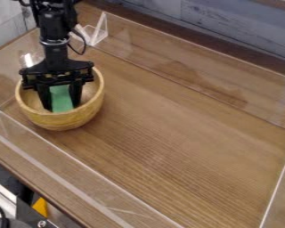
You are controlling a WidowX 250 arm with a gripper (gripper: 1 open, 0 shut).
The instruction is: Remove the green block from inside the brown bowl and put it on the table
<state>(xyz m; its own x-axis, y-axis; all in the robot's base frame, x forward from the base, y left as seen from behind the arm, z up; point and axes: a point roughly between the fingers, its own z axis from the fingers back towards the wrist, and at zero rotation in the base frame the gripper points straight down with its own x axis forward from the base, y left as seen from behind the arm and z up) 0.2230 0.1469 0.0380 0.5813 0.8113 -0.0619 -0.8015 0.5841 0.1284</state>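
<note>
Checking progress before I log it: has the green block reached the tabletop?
No, the green block is inside the brown bowl.
</note>
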